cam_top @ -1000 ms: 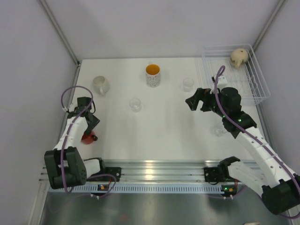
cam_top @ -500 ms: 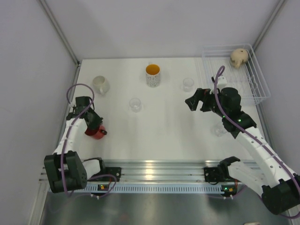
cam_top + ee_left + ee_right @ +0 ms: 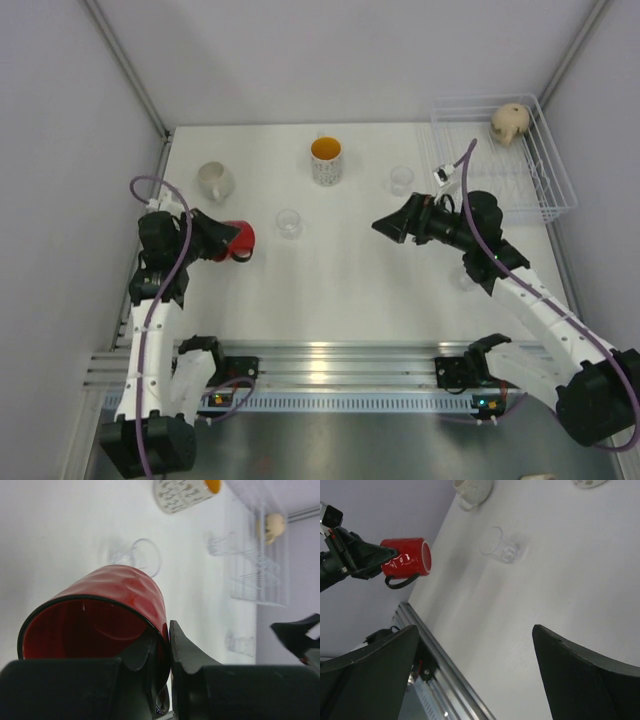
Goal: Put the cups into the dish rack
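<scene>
A red cup hangs tipped on its side above the table's left part. My left gripper is shut on its rim; in the left wrist view one finger is inside the red cup and one outside, at the left gripper. My right gripper hovers open and empty over the table's middle, the right gripper facing the red cup. A white mug, a speckled mug with orange inside and two glass tumblers stand on the table. The dish rack at the back right holds a beige mug.
A third glass tumbler stands partly hidden under the right arm's forearm. Grey walls close in the left, back and right. A metal rail with the arm bases runs along the near edge.
My left gripper has shut on the red cup, lifted it off the table and carried it to the right, tipped on its side. The right gripper has swung left, still open.
</scene>
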### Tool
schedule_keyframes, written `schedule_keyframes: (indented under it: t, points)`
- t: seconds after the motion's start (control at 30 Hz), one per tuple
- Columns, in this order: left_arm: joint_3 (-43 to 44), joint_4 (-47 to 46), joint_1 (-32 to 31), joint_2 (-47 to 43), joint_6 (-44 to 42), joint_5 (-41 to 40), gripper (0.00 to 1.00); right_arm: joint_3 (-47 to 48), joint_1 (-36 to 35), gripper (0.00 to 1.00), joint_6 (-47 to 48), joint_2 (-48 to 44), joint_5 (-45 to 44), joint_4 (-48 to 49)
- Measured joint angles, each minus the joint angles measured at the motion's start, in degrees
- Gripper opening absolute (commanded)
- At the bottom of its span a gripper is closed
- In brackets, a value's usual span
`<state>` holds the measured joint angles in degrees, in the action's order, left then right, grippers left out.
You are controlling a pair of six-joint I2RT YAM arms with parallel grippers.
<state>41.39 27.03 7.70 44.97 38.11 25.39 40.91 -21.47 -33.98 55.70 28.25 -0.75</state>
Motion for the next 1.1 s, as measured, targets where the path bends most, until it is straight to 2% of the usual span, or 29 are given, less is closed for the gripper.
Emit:
schedule_keyframes:
  t: [0.1,0.13,0.17,0.33,0.53,0.67,0.9,1.1]
  points:
    - [-1.36,-6.93,0.00,-3.61,3.54,3.85,0.00,-3.04,-1.62,0.82,-7.67,1.73,3.72,6.88]
    - [-1.81,-9.79,0.00,-4.42,4.87,5.27,0.00,-3.58,-2.62,0.74,-9.84,2.51,4.61,9.11]
    - [-2.25,-12.46,0.00,-4.92,6.23,6.43,0.00,-3.85,-3.98,0.72,-11.89,3.41,5.33,11.08]
    - [-4.52,-24.87,-0.96,-6.40,11.80,9.51,0.00,-3.61,-11.10,0.69,-19.63,7.10,6.91,20.37]
    - [-8.24,-36.44,-6.19,-7.98,17.40,7.32,0.00,-3.48,-16.04,0.68,-28.24,11.98,6.49,33.20]
    - [-8.61,-42.49,-14.58,-5.03,17.77,4.55,0.00,-0.83,-17.99,0.68,-30.01,15.23,5.66,35.78]
    - [-8.50,-48.52,-29.57,0.46,15.47,0.42,0.00,1.99,-21.57,0.57,-31.65,18.40,4.00,39.63]
    - [-8.48,-52.70,-34.25,2.84,14.14,-1.73,0.00,2.36,-24.15,0.52,-33.33,19.93,2.89,42.66]
